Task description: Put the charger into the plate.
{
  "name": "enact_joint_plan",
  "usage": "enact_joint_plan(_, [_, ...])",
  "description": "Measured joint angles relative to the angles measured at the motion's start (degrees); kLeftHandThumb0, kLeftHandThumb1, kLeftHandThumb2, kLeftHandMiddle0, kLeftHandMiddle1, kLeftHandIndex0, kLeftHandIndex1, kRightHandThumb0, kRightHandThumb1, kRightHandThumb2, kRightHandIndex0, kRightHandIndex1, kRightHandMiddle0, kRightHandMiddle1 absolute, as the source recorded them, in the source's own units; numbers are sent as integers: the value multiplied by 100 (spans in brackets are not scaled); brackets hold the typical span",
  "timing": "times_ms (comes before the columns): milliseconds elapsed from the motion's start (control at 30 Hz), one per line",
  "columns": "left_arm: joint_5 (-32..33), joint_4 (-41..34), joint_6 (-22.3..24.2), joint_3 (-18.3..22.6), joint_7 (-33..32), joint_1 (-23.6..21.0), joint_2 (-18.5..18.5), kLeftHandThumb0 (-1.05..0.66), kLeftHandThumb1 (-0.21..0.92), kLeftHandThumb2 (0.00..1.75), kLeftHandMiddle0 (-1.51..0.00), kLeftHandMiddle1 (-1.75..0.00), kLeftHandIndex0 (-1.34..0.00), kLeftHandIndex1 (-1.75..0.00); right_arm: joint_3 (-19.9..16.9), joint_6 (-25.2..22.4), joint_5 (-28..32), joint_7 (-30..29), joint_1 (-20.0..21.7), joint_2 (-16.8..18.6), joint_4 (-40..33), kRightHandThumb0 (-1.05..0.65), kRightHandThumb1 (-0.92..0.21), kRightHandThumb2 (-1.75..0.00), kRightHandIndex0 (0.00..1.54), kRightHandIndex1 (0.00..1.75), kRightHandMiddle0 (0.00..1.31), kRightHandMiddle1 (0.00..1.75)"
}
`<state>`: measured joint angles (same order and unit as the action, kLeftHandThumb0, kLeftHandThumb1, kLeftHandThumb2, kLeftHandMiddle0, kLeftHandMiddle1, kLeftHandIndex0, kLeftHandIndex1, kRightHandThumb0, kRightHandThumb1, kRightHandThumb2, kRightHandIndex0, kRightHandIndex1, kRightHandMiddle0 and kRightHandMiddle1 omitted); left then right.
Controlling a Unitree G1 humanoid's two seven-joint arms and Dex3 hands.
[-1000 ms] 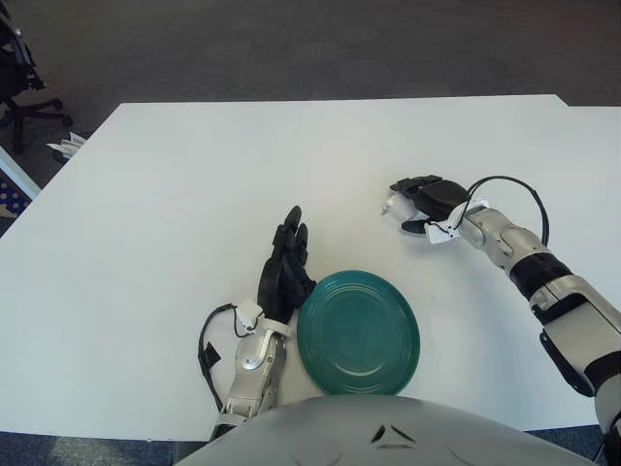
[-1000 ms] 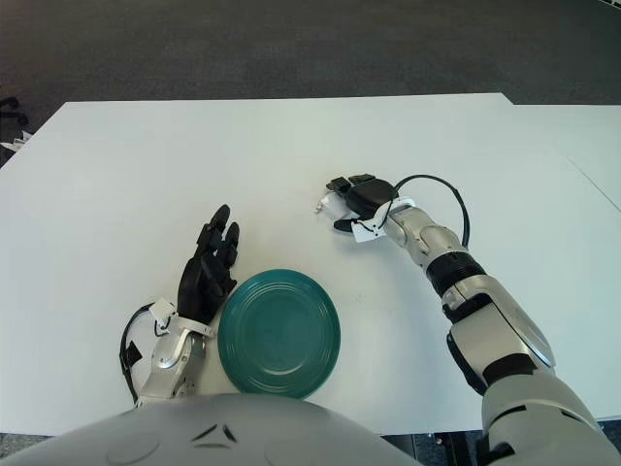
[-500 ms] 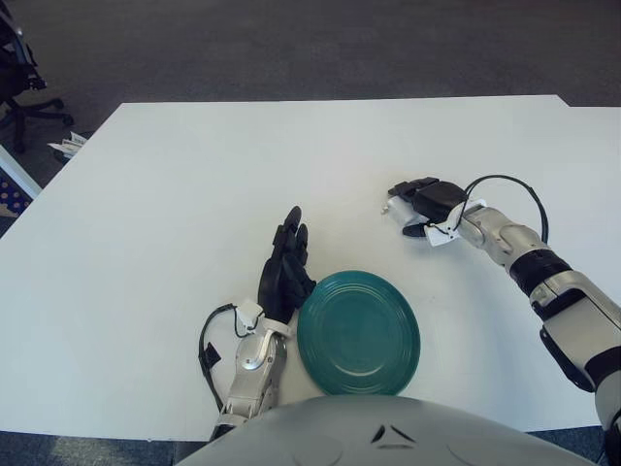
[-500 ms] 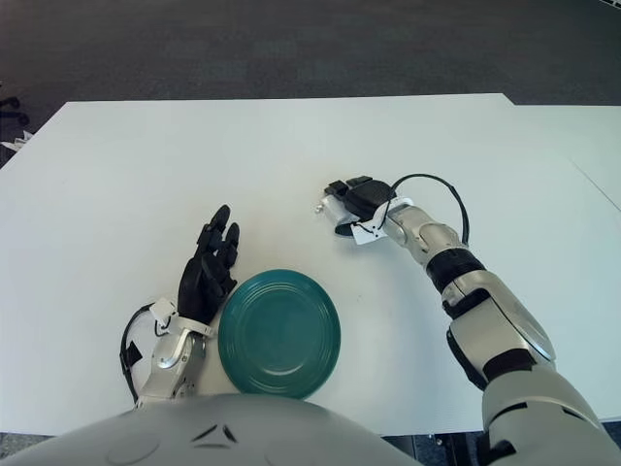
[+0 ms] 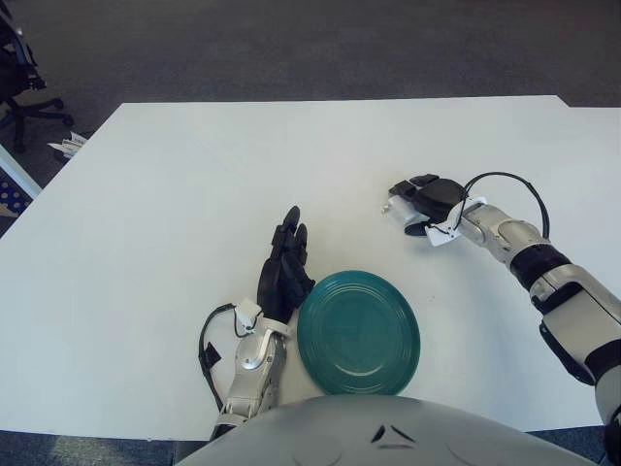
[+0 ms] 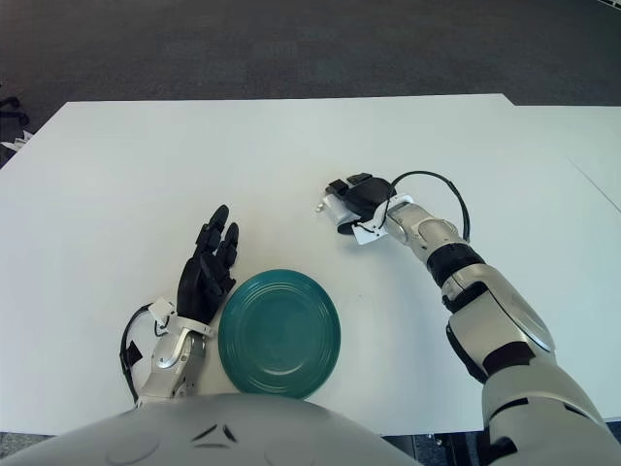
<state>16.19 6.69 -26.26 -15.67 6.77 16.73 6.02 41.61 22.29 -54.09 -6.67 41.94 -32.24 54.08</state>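
I have my right hand (image 5: 419, 202) out over the far right part of the white table (image 5: 194, 194), its black fingers (image 6: 350, 184) still open around the small white plug-in charger (image 6: 333, 208). Only the charger's pale end pokes out on the left side of the hand, but I do not have a closed grasp on it yet, and the charger is still on the table.

The round dark-green plate (image 5: 358, 332) sits near my body at the table's front edge, well apart from the charger and nearer to me and to the left of it. My left hand (image 5: 283, 270) shows just beside the plate's left rim, fingers stretched out straight and holding nothing; it looks idle.

So I judge the pick-up step to be still unfinished, with the carry not yet made. The next move calls for closing the fingers on the charger, raising it clear, drawing the right arm back toward me and leftward until the fist is over the plate's middle, lowering it, then letting go. The black cable (image 5: 505, 183) looping off the wrist should be watched.
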Motion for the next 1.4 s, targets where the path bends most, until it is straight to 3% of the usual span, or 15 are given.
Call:
enact_joint_plan(33, [25,4,0,1,0,0,0,-104,92,105,-2,-1,0,-22,24,1,-5,-51,21,10,71,-98,-92,-76,25,4,0,58])
enact_joint_plan(133, [55,16,0,2,0,-1,0,-104,92,105,-3,-1,0,-23,68,-1,-20,-261,69,57,298,-96,-92,-72,14,80,0,104])
enact_joint_plan(167, [69,21,1,2,0,-2,0,-104,92,104,-3,-1,0,-23,75,1,-22,-363,87,74,385,-95,-92,-71,12,114,0,124])
enact_joint_plan(200, [89,23,1,2,1,-2,0,-104,92,104,-3,-1,0,-23,82,5,-23,-460,94,86,440,-89,-92,-63,21,136,2,142])
enact_joint_plan(300, [188,20,8,3,6,-2,0,-104,92,102,-3,-1,0,-23,164,20,-99,-918,156,182,711,-75,-92,-50,40,162,15,164])
enact_joint_plan(400, [280,17,12,3,20,-2,0,-104,92,102,-3,0,0,-23,337,15,-253,-1369,250,250,952,-51,-76,-73,52,170,28,171])
enact_joint_plan(667, [350,19,0,7,55,-2,0,-104,92,101,-3,0,0,-22,555,0,-389,-1955,421,345,1333,-41,-61,-94,74,174,39,174])
enact_joint_plan(967, [378,20,-7,14,80,0,0,-104,92,101,-3,0,0,-22,518,99,-320,-1913,443,383,1419,-41,-54,-103,85,175,44,175])
enact_joint_plan(1400, [438,24,-39,34,117,3,0,-104,92,103,-2,0,0,-21,480,191,-287,-1854,443,373,1366,-42,-52,-105,84,175,45,175])
